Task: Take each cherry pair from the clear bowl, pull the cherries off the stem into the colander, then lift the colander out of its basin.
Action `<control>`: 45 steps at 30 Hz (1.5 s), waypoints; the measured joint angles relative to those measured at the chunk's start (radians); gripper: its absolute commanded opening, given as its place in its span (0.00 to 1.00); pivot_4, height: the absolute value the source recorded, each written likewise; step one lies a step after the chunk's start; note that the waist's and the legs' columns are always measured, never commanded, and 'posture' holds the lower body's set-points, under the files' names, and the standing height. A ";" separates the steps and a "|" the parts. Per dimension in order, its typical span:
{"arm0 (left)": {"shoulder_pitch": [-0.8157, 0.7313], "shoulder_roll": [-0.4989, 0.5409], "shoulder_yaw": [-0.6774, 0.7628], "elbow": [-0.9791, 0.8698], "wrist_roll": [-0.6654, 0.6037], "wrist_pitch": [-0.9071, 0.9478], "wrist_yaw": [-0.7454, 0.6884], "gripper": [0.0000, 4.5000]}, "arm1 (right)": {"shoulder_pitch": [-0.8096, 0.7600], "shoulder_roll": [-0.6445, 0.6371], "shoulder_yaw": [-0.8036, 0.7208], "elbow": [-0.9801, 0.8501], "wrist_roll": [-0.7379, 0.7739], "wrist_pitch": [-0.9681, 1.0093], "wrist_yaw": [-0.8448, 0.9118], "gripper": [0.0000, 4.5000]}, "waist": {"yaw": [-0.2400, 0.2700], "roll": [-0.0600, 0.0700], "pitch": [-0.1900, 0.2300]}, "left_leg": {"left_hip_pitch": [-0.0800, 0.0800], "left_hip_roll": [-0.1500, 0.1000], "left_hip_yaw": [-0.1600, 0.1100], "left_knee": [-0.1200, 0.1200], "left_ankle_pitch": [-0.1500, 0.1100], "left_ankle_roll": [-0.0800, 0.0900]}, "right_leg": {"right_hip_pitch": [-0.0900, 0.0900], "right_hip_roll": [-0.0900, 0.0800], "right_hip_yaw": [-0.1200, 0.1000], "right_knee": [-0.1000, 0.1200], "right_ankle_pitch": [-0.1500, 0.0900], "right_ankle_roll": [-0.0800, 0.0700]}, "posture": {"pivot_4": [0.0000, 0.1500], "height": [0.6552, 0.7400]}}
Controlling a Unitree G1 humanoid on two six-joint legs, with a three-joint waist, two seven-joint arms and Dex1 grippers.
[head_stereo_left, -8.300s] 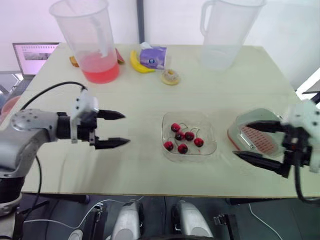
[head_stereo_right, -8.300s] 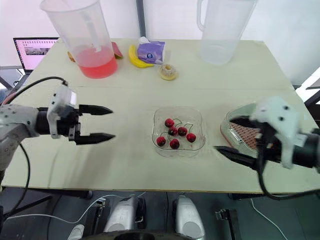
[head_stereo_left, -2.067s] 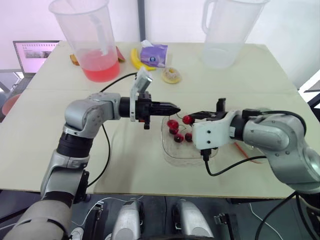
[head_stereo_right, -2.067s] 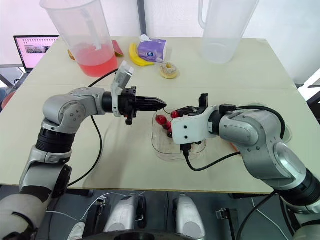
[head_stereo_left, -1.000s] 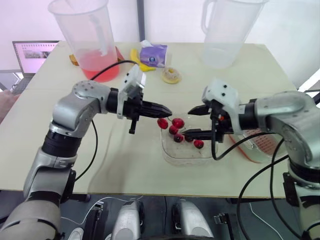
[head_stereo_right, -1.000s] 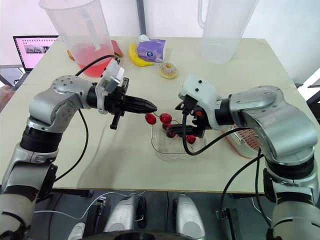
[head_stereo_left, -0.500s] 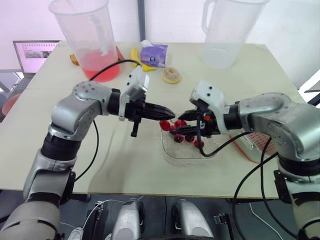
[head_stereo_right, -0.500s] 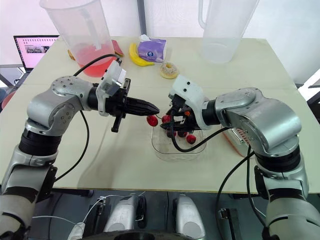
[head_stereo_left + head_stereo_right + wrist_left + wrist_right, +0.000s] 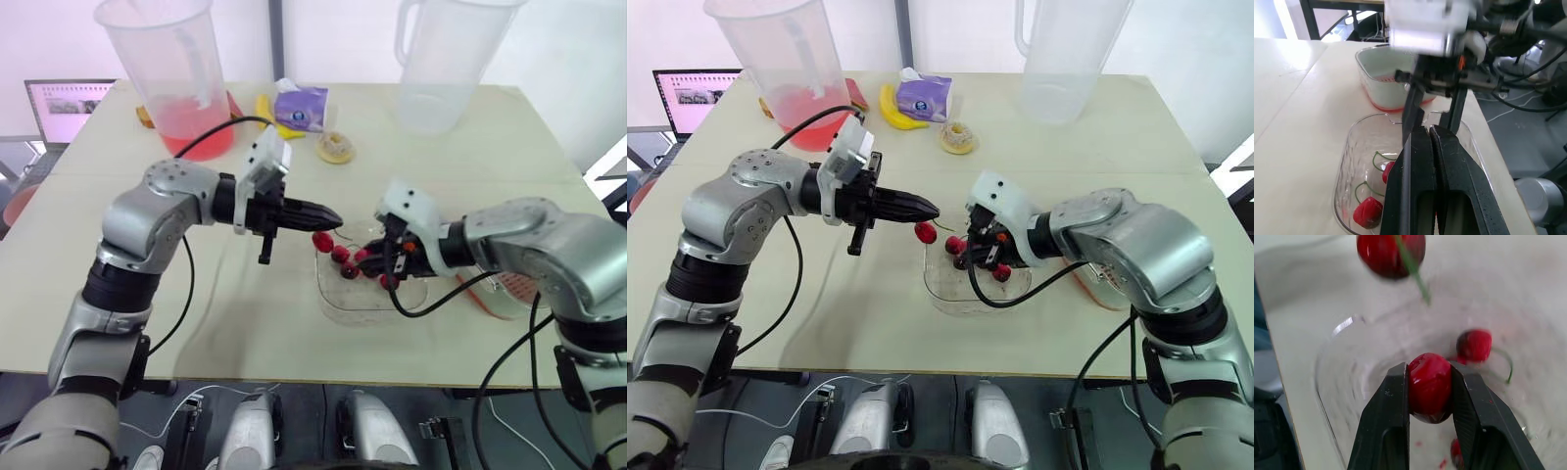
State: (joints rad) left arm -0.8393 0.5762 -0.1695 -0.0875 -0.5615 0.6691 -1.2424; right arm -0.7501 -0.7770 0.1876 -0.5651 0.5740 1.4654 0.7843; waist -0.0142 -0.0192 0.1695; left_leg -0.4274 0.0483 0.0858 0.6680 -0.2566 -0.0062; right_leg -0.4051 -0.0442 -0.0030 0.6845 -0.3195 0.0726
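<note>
We hold a cherry [image 9: 1429, 391] in the right hand [image 9: 1429, 373]; the left hand [image 9: 333, 212], clenched on its stem [image 9: 1418, 280], lies at 9 o'clock.

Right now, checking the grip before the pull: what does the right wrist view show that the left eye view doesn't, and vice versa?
Right wrist view: the right gripper shut on a cherry, pinched from both sides. Left eye view: the left gripper shut by the bowl, and the pink-liquid pitcher. Both: the clear bowl, loose cherries, and a second cherry hanging on its stem.
</note>
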 measured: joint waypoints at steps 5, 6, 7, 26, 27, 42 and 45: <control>0.000 -0.001 0.000 0.001 -0.011 0.005 0.007 0.00 | 0.002 0.011 -0.052 -0.010 0.021 0.050 -0.042 0.16 | 0.000 0.000 0.000 | 0.000 0.001 0.000 0.000 0.000 0.000 | 0.000 0.000 0.000 0.000 0.000 0.000 | 1.00 1.00; 0.000 -0.001 0.000 0.000 -0.015 0.006 0.008 0.00 | 0.002 0.016 -0.077 -0.021 0.029 0.068 -0.052 0.16 | 0.001 0.000 0.000 | 0.000 0.000 0.000 0.000 0.000 0.000 | 0.000 0.000 0.000 0.000 0.000 0.000 | 1.00 1.00; 0.000 -0.002 0.001 -0.001 -0.017 0.009 0.009 0.00 | 0.001 0.020 -0.110 -0.027 0.035 0.088 -0.060 0.16 | 0.001 0.000 0.000 | 0.000 0.000 0.000 0.000 0.000 0.000 | 0.000 0.000 0.000 0.000 0.000 0.000 | 1.00 1.00; 0.060 -0.021 0.035 -0.081 -0.082 0.074 0.093 0.00 | 0.596 -0.128 -0.741 -0.096 -0.117 0.142 -0.445 0.16 | 0.002 0.000 0.000 | 0.001 0.000 -0.001 -0.001 0.001 -0.002 | 0.002 0.003 0.001 -0.001 0.000 0.000 | 1.00 1.00; 0.060 -0.021 0.035 -0.081 -0.082 0.079 0.095 0.00 | 0.611 -0.115 -0.739 -0.091 -0.116 0.142 -0.451 0.16 | 0.001 0.000 0.000 | 0.001 0.000 -0.001 -0.001 0.001 -0.002 | 0.002 0.003 0.001 -0.001 0.000 0.001 | 1.00 1.00; 0.059 -0.028 0.035 -0.082 -0.084 0.089 0.113 0.00 | 0.520 -0.034 -0.741 -0.056 -0.045 0.142 -0.513 0.99 | 0.002 0.000 0.000 | 0.001 0.000 -0.001 -0.001 0.001 -0.002 | 0.002 0.003 0.001 -0.001 0.000 0.001 | 1.00 1.00; 0.059 -0.030 0.035 -0.079 -0.083 0.088 0.113 0.00 | 0.439 -0.042 -0.768 -0.058 -0.004 0.142 -0.512 0.99 | 0.001 0.000 0.000 | 0.001 0.000 -0.001 -0.001 0.001 -0.002 | 0.001 0.003 0.001 -0.001 0.000 0.001 | 1.00 1.00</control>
State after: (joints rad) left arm -0.7808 0.5465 -0.1344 -0.1666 -0.6440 0.7566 -1.1292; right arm -0.3106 -0.8195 -0.5802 -0.6230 0.5695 1.6076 0.2721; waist -0.0136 -0.0187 0.1692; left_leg -0.4266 0.0482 0.0848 0.6666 -0.2556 -0.0080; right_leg -0.4037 -0.0411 -0.0018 0.6835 -0.3198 0.0734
